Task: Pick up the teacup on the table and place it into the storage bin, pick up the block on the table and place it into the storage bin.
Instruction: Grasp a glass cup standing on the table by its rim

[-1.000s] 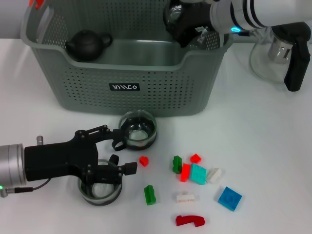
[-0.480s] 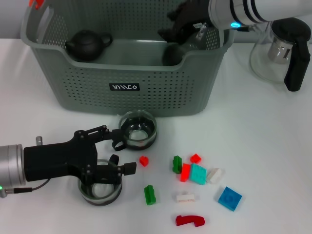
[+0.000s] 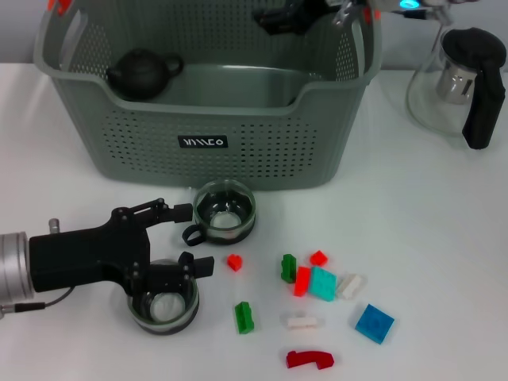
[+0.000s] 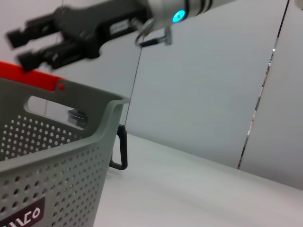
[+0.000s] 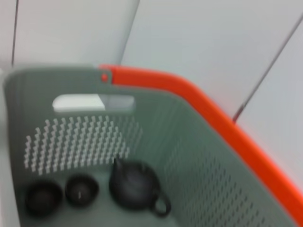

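Fingers of my left gripper (image 3: 184, 238) stand spread, pinching nothing: one black fingertip (image 3: 181, 213) lies higher than the handle of the farther clear glass teacup with a dark rim (image 3: 225, 211), the other (image 3: 202, 266) lies higher than the rim of the nearer clear glass teacup (image 3: 163, 305). The farther teacup stands upright on the white table (image 3: 429, 238), close before the front wall of the grey perforated plastic storage bin (image 3: 206, 119). Its handle points toward my left side, that is, toward the open gap between my fingers. The nearer teacup sits partly beneath my left gripper body; whether the two touch, I cannot tell. My judgement: the left arm is by far the nearer to both teacups, and the farther one lies ahead of the fingers, on the bin side.

Small plastic blocks lie scattered to the right of the teacups: a red stud (image 3: 234, 261), a green brick (image 3: 244, 317), a blue square plate (image 3: 374, 323), among others. All rest apart from the bin.

My right gripper (image 3: 290, 16) hangs over the far right part of the bin, fingers parted and holding nothing, as the left wrist view shows. Inside the bin, a black teapot (image 3: 141, 73) sits at the far left, with two small dark cups (image 5: 61, 193) beside it.

A glass pitcher with a black handle (image 3: 464, 83) stands outside the bin, to its right.
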You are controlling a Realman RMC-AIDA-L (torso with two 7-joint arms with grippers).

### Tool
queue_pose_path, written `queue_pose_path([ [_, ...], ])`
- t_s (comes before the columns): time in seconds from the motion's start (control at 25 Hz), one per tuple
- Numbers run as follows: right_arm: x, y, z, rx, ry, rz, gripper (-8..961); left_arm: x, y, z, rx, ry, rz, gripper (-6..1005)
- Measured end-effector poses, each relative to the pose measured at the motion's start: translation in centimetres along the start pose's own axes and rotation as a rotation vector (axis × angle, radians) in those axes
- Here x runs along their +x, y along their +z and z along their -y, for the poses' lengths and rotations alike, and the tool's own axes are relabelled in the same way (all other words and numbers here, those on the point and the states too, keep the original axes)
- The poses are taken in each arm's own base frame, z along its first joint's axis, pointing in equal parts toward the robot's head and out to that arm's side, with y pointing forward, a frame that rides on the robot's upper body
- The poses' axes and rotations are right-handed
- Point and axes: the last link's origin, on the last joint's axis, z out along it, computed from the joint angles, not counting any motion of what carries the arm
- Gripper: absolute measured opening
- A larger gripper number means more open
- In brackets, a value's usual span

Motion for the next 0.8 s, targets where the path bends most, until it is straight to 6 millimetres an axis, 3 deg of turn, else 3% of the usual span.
queue_pose_path([
  [0.12, -0.6, -2.4, -0.4, -0.026, 0.021, 0.048, 661, 0.1, -0.2, 0.1, 0.004, 0.003, 0.004, 922],
  [0.2, -0.8, -5.2, -1.3, -0.066, 0.048, 0.118, 655, 0.2, -0.4, 0.1, 0.002, 0.009, 0.005, 922],
  [0.24, -0.8, -5.2, -1.3, -0.066, 0.048, 0.118, 655, 0.3, -0.4, 0.1, -0.004, 0.015, 0.008, 922],
  [0.36, 0.1, -7.9, -2.6, -0.132, 0.085, 0.183, 655, 0.7, -0.9, -0.2, -0.038, 0.039, 0.032, 922],
  [0.6, 3.7, -11.2, -6.2, -0.313, 0.109, 0.252, 656, 1.2, -1.8, -0.8, -0.111, 0.081, 0.092, 922],
  [0.8, 7.9, -12.3, -8.5, -0.435, 0.136, 0.254, 658, 0.9, -1.9, -1.1, -0.160, 0.081, 0.165, 921],
])
